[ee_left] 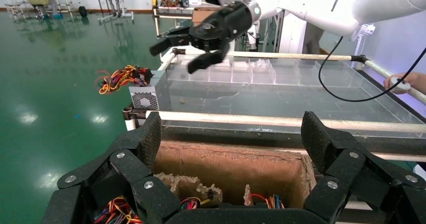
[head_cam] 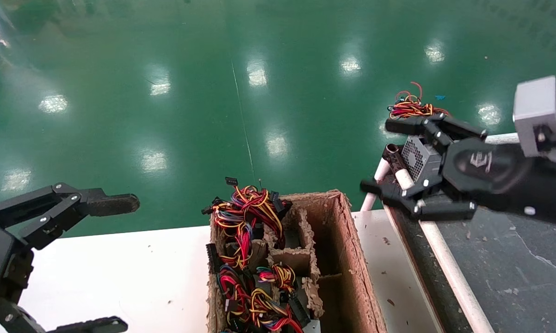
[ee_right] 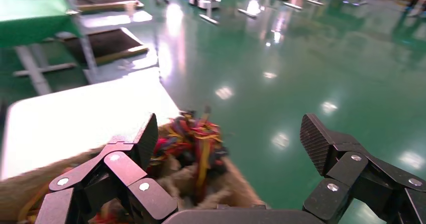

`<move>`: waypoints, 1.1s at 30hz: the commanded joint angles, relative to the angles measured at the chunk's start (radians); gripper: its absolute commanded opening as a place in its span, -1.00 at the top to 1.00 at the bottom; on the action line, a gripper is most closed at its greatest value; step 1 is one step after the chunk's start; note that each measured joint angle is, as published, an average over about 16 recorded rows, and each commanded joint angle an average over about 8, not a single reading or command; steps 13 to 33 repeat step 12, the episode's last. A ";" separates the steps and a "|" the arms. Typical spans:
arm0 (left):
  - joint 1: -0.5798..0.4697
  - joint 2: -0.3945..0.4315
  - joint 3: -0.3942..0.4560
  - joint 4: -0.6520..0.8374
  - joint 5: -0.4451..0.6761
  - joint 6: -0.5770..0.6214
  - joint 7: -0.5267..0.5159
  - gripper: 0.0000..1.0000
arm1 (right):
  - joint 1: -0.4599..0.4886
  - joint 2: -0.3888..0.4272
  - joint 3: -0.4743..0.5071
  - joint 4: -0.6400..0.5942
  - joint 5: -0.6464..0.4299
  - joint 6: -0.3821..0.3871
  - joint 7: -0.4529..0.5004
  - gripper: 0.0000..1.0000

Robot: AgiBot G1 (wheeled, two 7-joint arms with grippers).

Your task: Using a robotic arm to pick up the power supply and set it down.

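A torn cardboard box [head_cam: 352, 259] holding coloured wire bundles [head_cam: 245, 217] sits on a white table [head_cam: 120, 273].

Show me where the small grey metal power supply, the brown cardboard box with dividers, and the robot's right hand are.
Small grey metal power supply [ee_left: 144, 98]: left wrist view, on its honeycomb-mesh side.
Brown cardboard box with dividers [head_cam: 352, 259]: head view, on its right wall.
Right hand [head_cam: 398, 157]: head view, midway between its open fingertips.

Grey power supply [head_cam: 421, 157], honeycomb-mesh side; red-yellow-black wires [head_cam: 412, 107]; black right hand [head_cam: 414, 159], white logo.
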 commanded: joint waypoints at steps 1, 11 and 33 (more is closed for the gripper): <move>0.000 0.000 0.000 0.000 0.000 0.000 0.000 -1.00 | -0.020 0.005 0.004 0.022 0.021 -0.013 0.004 -1.00; 0.000 0.000 0.001 0.000 -0.001 0.000 0.001 -1.00 | -0.107 0.026 0.019 0.123 0.116 -0.071 0.022 -1.00; 0.000 0.000 0.001 0.000 -0.001 0.000 0.001 -1.00 | -0.112 0.027 0.020 0.128 0.121 -0.074 0.023 -1.00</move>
